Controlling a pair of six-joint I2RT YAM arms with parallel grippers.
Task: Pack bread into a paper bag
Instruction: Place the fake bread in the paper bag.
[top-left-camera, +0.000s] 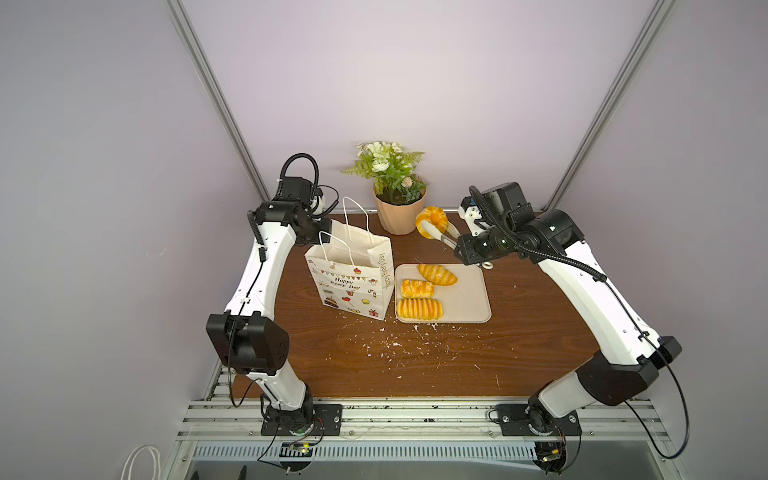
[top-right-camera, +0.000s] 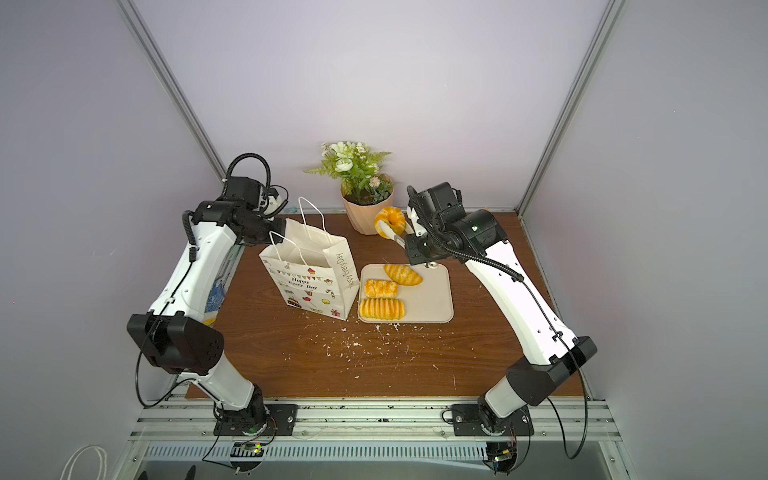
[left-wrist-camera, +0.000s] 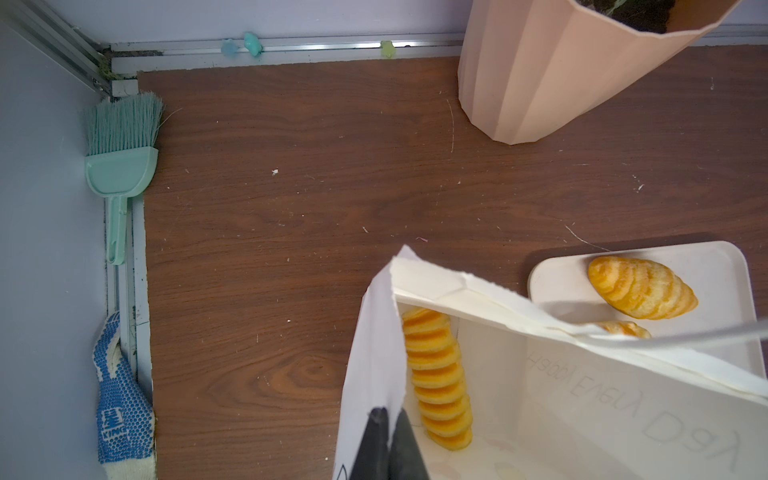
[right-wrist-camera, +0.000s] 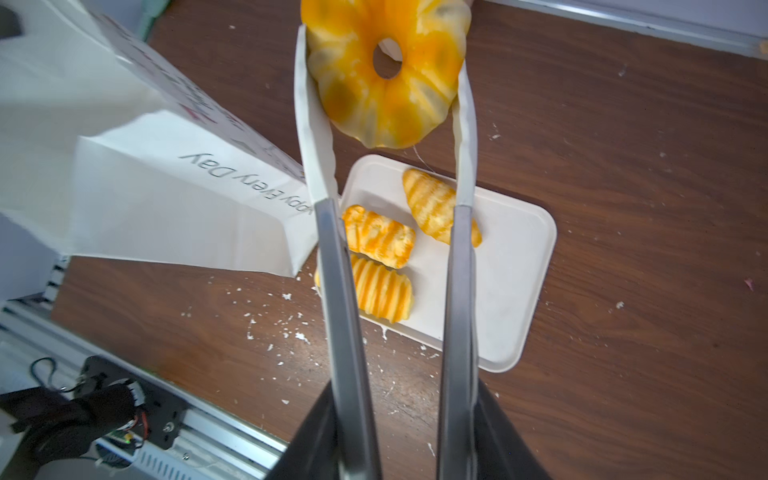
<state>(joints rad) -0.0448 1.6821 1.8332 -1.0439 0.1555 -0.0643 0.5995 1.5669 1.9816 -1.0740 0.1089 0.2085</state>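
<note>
My right hand (right-wrist-camera: 403, 440) squeezes the tongs (right-wrist-camera: 332, 249), the ring (right-wrist-camera: 374, 104) clamped between their tips above the desk (right-wrist-camera: 623, 166); my left hand (left-wrist-camera: 390, 419) pinches the paper bag (left-wrist-camera: 374, 332) wall.

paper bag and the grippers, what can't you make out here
Floor of the paper bag: its own walls hide it in both top views; left wrist view shows one ridged loaf, the rest runs off frame.
Left gripper: behind the bag in top views; only fingertips show in left wrist view.
Right gripper: fingers cut off by right wrist view's lower edge, gripping the tongs.
Ring: top cut off there.
</note>
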